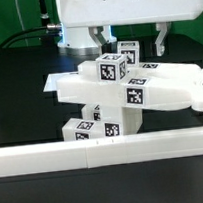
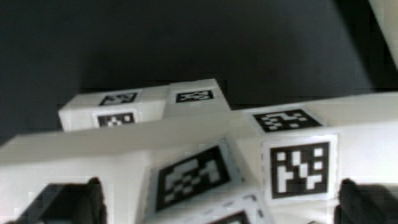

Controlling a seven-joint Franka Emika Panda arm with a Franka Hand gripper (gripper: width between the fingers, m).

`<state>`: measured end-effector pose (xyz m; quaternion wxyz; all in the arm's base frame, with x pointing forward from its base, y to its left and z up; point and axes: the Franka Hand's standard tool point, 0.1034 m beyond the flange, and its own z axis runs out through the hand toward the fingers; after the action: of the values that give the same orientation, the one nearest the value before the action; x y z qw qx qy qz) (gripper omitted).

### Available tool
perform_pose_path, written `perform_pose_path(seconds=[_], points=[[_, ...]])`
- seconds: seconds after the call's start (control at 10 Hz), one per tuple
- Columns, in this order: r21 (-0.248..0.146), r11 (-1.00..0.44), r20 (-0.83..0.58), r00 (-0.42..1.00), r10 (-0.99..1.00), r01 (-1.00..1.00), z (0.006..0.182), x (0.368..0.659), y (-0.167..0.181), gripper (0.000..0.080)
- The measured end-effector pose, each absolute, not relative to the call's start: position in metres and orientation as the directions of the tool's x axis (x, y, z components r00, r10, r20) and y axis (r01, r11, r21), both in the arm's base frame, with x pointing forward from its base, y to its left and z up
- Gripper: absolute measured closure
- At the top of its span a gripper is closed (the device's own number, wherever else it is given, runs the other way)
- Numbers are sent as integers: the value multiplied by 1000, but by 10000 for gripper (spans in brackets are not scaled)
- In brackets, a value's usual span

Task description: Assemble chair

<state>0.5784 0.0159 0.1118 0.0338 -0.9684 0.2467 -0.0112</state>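
Overhead, gripper (image 1: 130,38) (jaws apart), chair (image 1: 118,88) below

gripper (image 1: 129,42) pointing down, jaws spread wide

Your hand (image 1: 130,42) hangs above the chair (image 1: 124,90), fingers spread, with open air beneath the tips. The long white rail (image 1: 104,149) blocks any low approach across the near counter (image 1: 26,72). The exterior view's left offers bare black counter beside the stacked parts
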Motion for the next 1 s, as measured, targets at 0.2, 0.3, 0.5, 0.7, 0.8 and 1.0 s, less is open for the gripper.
perform_pose_path(seconds=[0.2, 0.3, 0.5, 0.7, 0.8, 1.0], points=[[-70, -942, 17, 943, -331, -329, 113, 579, 12, 150], [-68, -962, 22, 964, -265, -263, 113, 579, 10, 150], [-67, -978, 27, 980, -199, -197, 112, 579, 7, 238], [-67, -978, 27, 979, -200, -198, 112, 579, 7, 517], [-68, -973, 26, 974, -224, -222, 112, 579, 7, 517], [-73, -948, 24, 950, -313, -310, 112, 579, 6, 516]])
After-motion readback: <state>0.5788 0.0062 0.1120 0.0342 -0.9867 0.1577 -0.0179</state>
